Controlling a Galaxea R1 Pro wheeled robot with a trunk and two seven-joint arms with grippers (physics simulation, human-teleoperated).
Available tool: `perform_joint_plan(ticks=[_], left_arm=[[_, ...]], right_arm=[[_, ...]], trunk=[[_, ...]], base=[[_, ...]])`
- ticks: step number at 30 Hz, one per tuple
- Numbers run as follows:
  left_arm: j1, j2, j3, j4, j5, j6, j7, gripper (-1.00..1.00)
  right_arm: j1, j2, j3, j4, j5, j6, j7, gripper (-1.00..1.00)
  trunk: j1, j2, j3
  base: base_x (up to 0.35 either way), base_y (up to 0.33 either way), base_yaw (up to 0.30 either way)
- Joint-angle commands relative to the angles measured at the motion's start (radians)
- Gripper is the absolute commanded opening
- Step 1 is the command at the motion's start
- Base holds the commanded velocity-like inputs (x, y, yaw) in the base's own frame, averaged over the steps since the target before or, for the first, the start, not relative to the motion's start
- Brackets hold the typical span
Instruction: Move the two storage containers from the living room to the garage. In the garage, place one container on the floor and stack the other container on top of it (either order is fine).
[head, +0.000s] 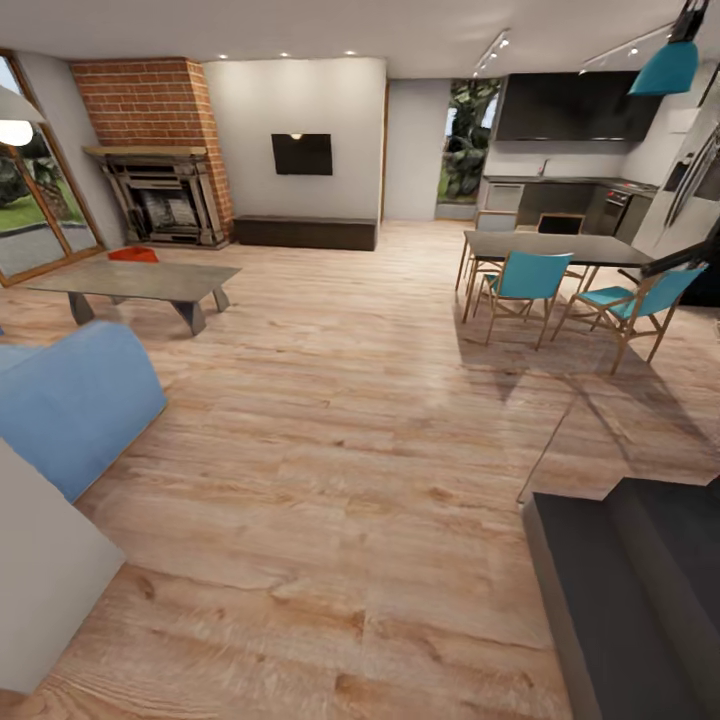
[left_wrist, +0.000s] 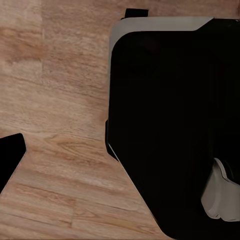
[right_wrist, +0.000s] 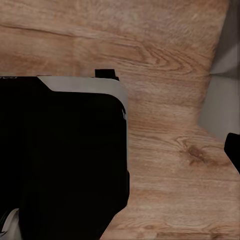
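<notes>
One storage container (head: 133, 254) lay on the wood floor (head: 340, 450) just before the brick fireplace (head: 160, 165), beyond the low table (head: 135, 280); a second could not be made out. The robot stood well away, likely approaching. Whether either pincer was open could not be told.

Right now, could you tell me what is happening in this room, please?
The robot stands in the living room, on the light wood floor, holding nothing that can be seen. Across the room, something orange-red, probably a storage container, sits on the floor in front of the brick fireplace, beyond the low table. A blue sofa is near on the left, and a dining table with teal chairs stands to the right. Both wrist views look down at planks beside the robot's dark body; no fingers can be made out.
</notes>
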Motion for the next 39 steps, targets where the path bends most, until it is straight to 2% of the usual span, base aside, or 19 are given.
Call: perform_joint_plan(ticks=[1,10,23,39], left_arm=[[0.000,0.000,-0.009,-0.001,0.009,0.004,0.003,1.00],[0.000,0.000,-0.009,-0.001,0.009,0.004,0.003,1.00],[0.000,-0.001,-0.009,-0.001,0.009,0.004,0.003,1.00],[0.000,0.000,-0.009,-0.001,0.010,0.005,0.004,1.00]], right_arm=[[-0.001,0.001,0.008,0.003,-0.008,-0.004,0.000,1.00],[-0.001,0.001,0.008,0.003,-0.008,-0.004,-0.001,1.00],[-0.001,0.001,0.008,0.003,-0.008,-0.004,-0.002,1.00],[-0.001,0.001,0.008,0.003,-0.008,-0.004,-0.002,1.00]], trunk=[[0.001,-0.001,-0.001],[0.001,-0.001,-0.001],[0.001,-0.001,-0.001],[0.001,-0.001,-0.001]], base=[[0.322,0.000,-0.147],[0.322,0.000,-0.013],[0.322,0.000,0.228],[0.322,0.000,0.008]])
